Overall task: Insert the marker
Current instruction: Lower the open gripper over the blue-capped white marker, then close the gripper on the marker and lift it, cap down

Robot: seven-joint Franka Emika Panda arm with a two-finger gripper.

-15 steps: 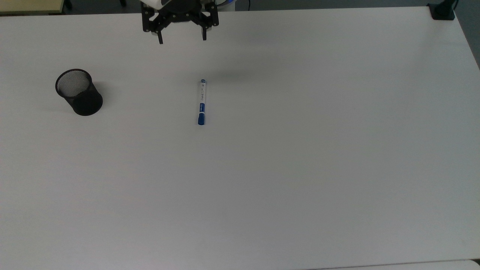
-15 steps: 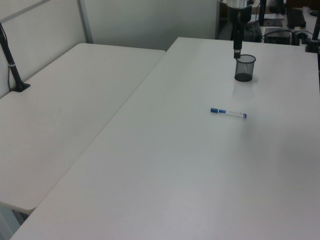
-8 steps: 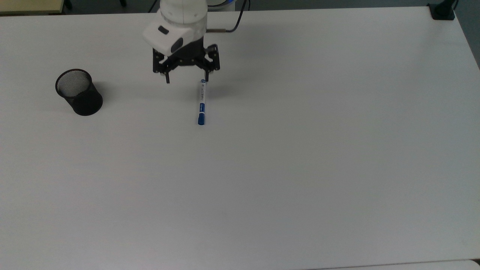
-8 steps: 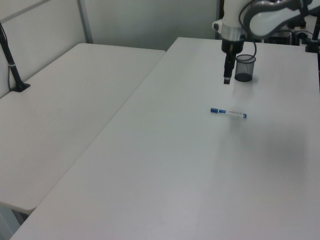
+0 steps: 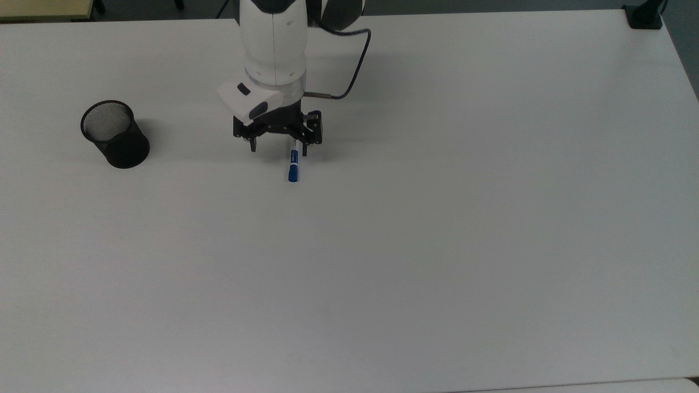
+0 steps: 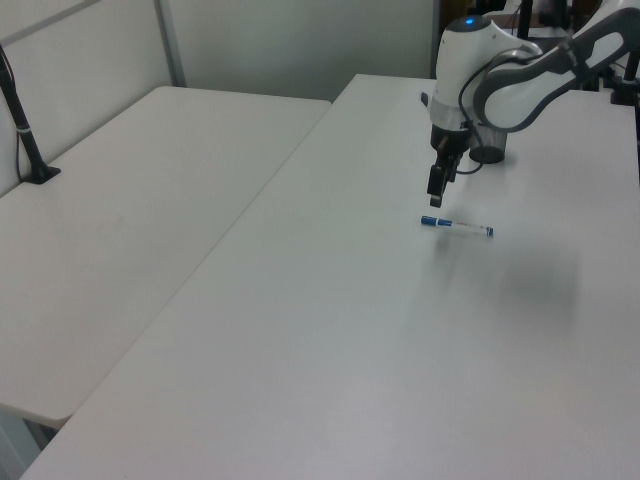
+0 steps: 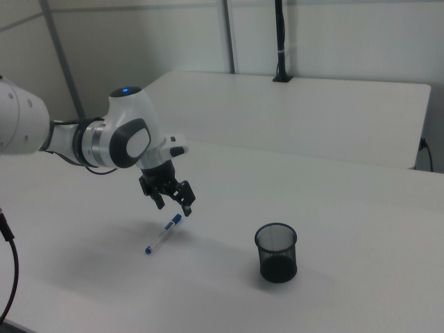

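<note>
Surface: white table (image 5: 437, 245).
Marker (image 5: 293, 168): lying flat, blue cap clear of me.
My gripper (image 5: 278, 150): fingers apart, above its barrel.
Mesh cup (image 5: 114, 134): upright, well apart.

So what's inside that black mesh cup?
Nothing that I can see: the cup looks empty down through its open top, with mesh showing inside. The marker lies on the table, apart from it.

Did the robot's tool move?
Yes. In the top view the tool came down from the table's far edge to hover over the marker.
</note>
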